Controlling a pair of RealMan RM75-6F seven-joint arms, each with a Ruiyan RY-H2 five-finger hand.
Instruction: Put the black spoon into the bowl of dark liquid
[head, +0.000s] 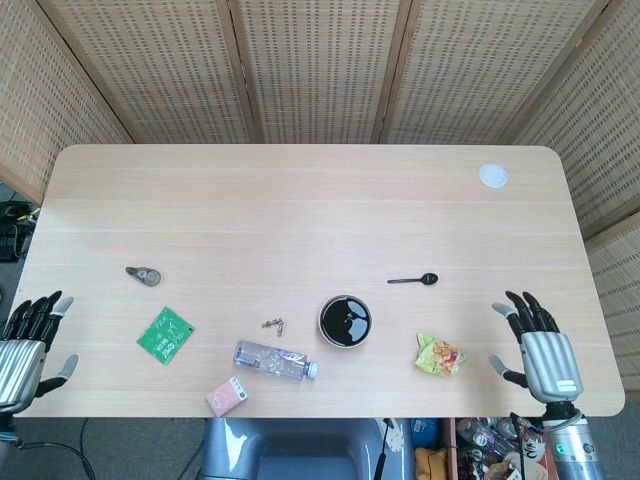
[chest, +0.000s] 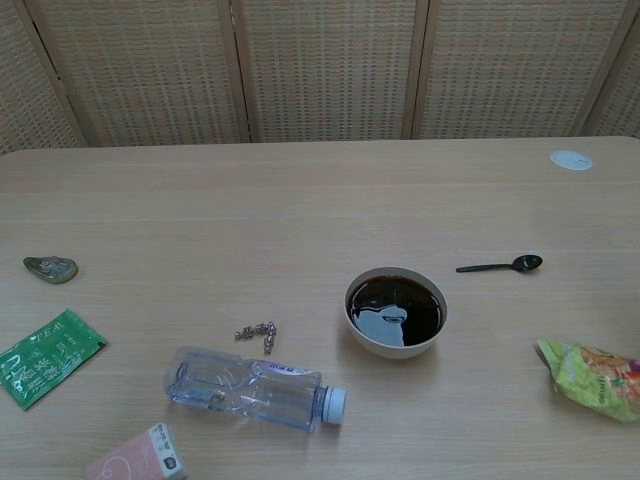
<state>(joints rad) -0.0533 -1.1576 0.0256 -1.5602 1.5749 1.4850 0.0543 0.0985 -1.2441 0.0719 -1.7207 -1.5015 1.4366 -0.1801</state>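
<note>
While both hands sit at the near corners of the bench (head: 300, 200), the head view shows neither touching any object. The left hand (head: 22, 345) rests off the near-left edge with fingers spread and nothing held. The right hand (head: 537, 350) is over the near-right corner, fingers likewise spread and empty, well apart from the spoon (head: 413, 280). That black spoon lies flat on the bench, its scoop end pointing right, up and to the right of the bowl (head: 345, 321) and not touching it. The bowl holds dark liquid. A snack packet (head: 439, 356) lies between the bowl and the right hand. A plastic bottle (head: 275, 360) lies on its side to the near left of the bowl, with a pink box (head: 227, 396) beside it at the bench edge. A green sachet (head: 165, 334) lies further left.

From the chest view, no hand is visible. The spoon (chest: 500, 266) lies to the right of the bowl (chest: 396, 312), apart from it. The bottle (chest: 255, 387) lies nearer the camera, cap end toward the bowl.
</note>
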